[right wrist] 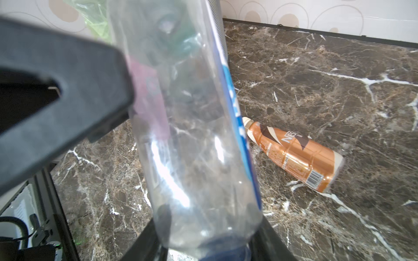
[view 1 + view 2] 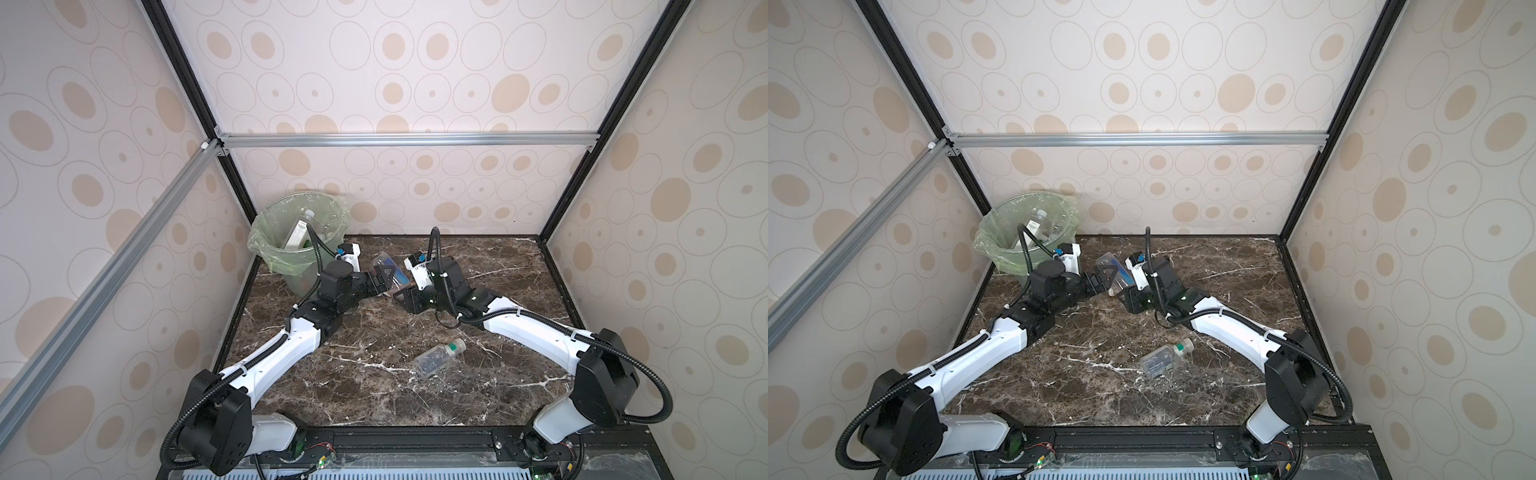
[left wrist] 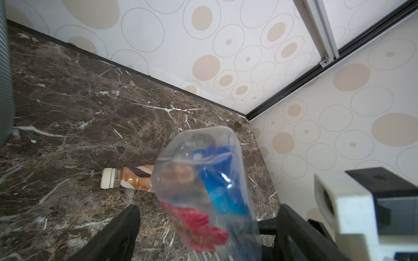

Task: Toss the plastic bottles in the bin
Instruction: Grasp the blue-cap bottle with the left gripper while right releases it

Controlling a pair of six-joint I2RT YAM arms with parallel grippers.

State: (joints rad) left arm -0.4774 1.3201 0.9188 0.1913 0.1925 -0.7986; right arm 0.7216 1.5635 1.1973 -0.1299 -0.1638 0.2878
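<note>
A clear bottle with a blue and red label (image 2: 388,268) (image 2: 1115,270) hangs above the table between both grippers. My right gripper (image 1: 210,226) (image 2: 405,291) is shut on its cap end. The bottle's body (image 1: 192,135) sticks out from the jaws. My left gripper (image 3: 208,208) (image 2: 384,277) is open around that body (image 3: 203,171), with a gap on each side. A brown-labelled bottle (image 3: 131,180) (image 1: 291,156) lies on the table below them. A clear bottle with a green cap (image 2: 440,357) (image 2: 1167,357) lies mid-table. The bin (image 2: 266,253) (image 2: 992,245) stands at the back left with bottles inside.
The dark marble table (image 2: 519,270) is boxed in by patterned walls on three sides. An aluminium bar (image 2: 407,139) crosses above the back. The bin is just behind my left wrist. In the right wrist view the left gripper's black finger (image 1: 56,90) fills the near side.
</note>
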